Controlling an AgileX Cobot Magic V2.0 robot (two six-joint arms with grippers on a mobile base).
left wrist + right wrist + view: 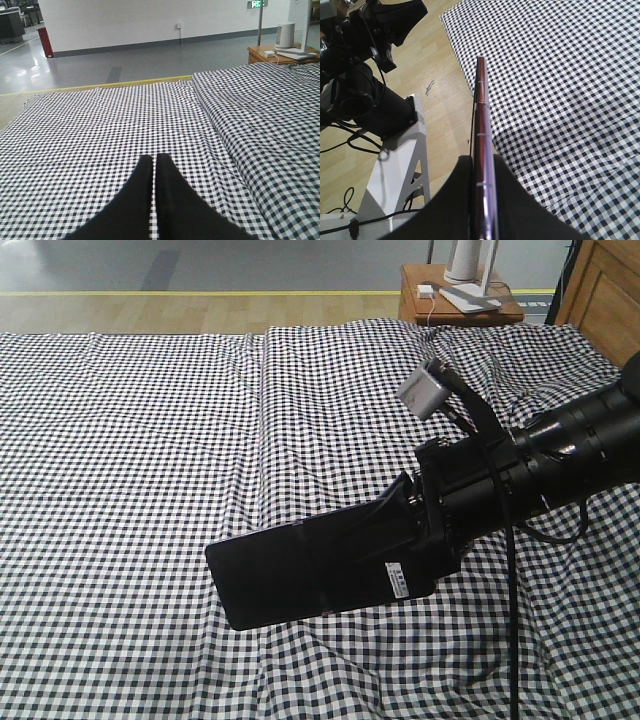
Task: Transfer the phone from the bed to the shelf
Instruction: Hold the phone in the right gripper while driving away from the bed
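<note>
A: So, the right gripper [482,170]?
B: Clamped on the phone [300,575]. A finger on each flat face, sticker end nearest the wrist.
A: Phone's position?
B: Held in the air above the bed [130,440], near level, off the sheet.
A: Left gripper [155,172]?
B: Fingers pressed together, tips pointing out across the gingham.

The right hand [330,560] covers part of the phone [255,585], whose sticker [397,580] print is too small to read
</note>
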